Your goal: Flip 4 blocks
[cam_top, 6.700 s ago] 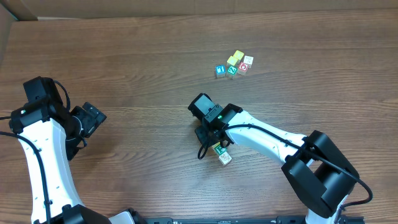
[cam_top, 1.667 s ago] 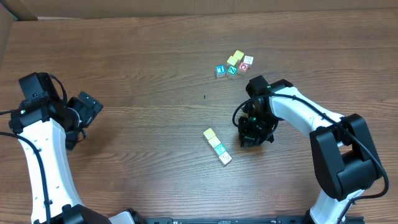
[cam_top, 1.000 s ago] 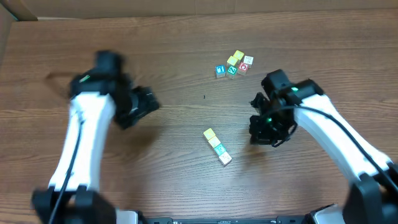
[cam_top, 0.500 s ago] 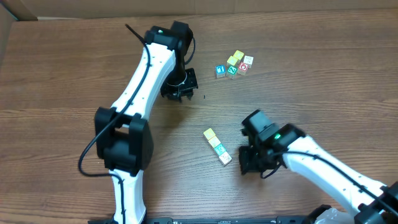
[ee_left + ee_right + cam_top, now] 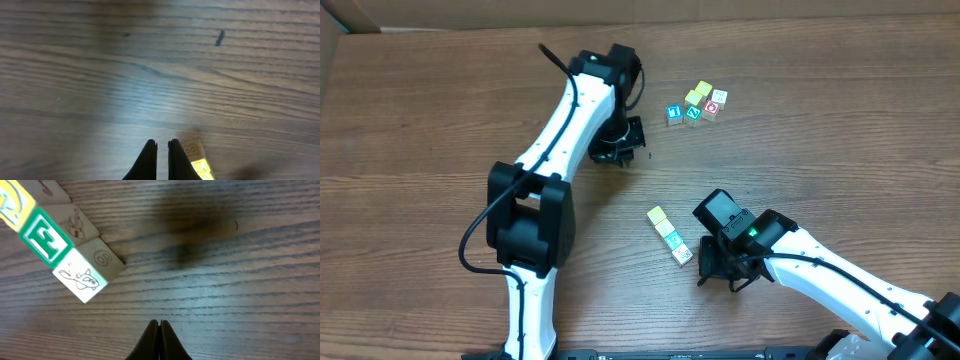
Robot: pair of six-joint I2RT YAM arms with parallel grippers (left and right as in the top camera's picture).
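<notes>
Right end effector closer — beside blocks, closed

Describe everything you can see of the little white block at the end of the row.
The white block is a small wooden cube. One whitish face carries a line drawing of a small animal; a bare wood side shows a stamped numeral. It rests on the table, touching the green-lettered block.

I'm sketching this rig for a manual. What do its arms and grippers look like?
Both the left arm and right arm have white link shells joined by boxy black joints, with thin black cables looping alongside. A small green light glows near the right wrist. The left gripper and right gripper each end in two slim, black, tapered fingers.
</notes>
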